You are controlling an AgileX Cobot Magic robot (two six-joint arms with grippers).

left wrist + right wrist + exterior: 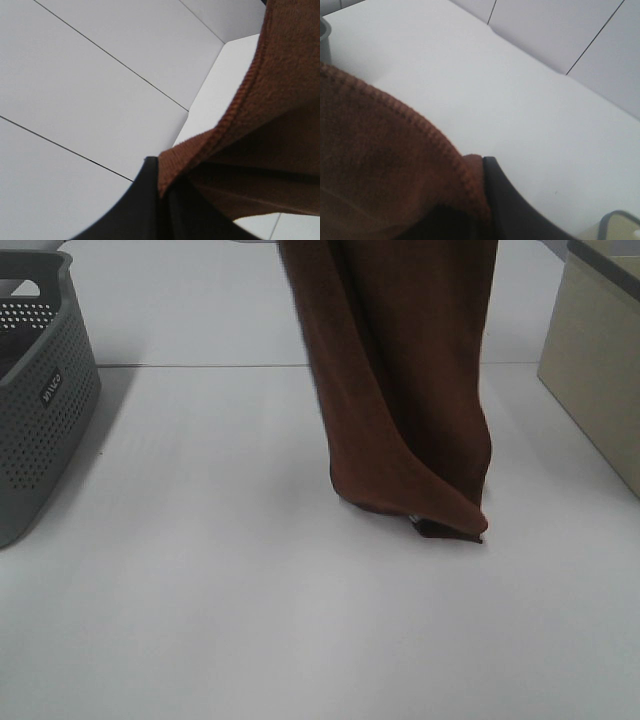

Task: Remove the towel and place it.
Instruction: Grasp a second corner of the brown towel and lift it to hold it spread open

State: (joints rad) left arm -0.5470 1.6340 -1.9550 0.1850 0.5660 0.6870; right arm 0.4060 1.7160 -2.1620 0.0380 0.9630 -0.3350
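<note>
And there it is: the large dark reddish-brown plush towel (400,370) is held up in the air at the middle of the exterior high view. It is draped in long vertical folds, and its top is cut off by the upper edge of the frame. Its lower end is bunched on the white flat surface (250,620) and is touching it, while the rest is hung clear above. A small pale scrap is glimpsed beneath that lower end, but it is too small to be identified.

Over to the left wrist view, where the left claw (161,192) is seen closed on the towel's stitched edge. The cloth is pinched between 2 dark fingers (135,210). In the right wrist view the right claw (479,205) is likewise closed on the towel, with a hemmed edge clamped against a dark finger (515,210).

A grey perforated plastic basket (45,390) is set at the left edge of the surface, well apart from the towel. A beige rectangular box (600,370) is placed at the right edge, also apart from the hanging cloth.
</note>
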